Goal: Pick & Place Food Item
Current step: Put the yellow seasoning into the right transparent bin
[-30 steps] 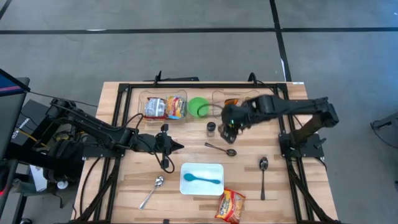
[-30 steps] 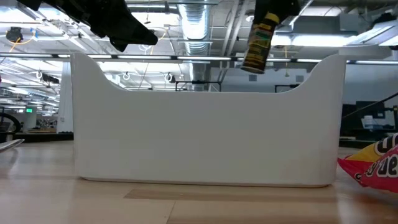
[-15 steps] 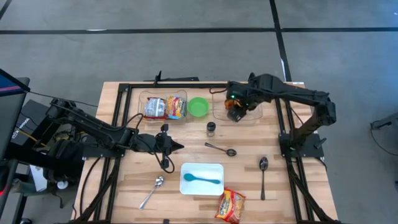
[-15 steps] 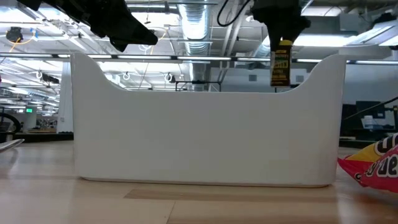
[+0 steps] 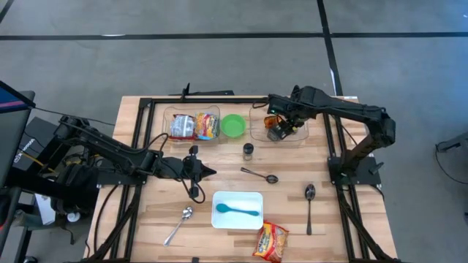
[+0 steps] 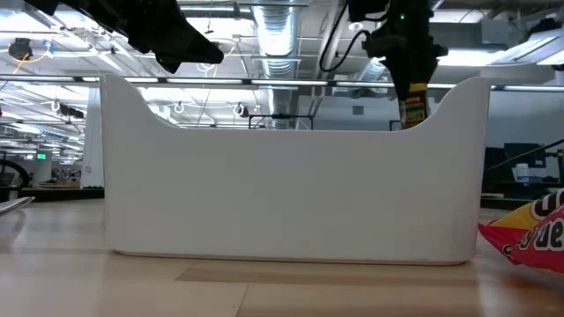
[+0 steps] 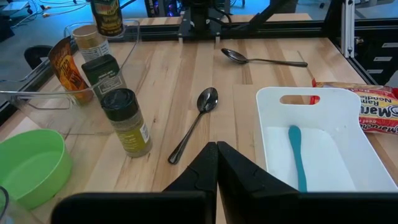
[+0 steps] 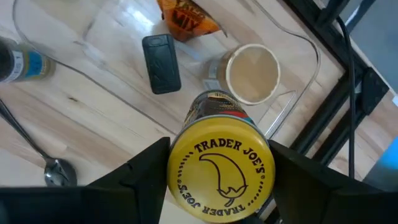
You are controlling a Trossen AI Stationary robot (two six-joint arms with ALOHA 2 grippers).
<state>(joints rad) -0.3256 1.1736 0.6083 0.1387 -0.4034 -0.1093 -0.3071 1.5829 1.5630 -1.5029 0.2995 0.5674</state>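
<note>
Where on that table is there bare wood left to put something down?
Bare wood lies left of the white tray, around the lone spoon, and between the right spoon and the table's right edge. It is crowded along the back: packets, green bowl, clear bin.

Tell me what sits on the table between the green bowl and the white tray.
In the high view, a small dark spice jar stands between the green bowl and the white tray. A spoon lies just off that line.
</note>
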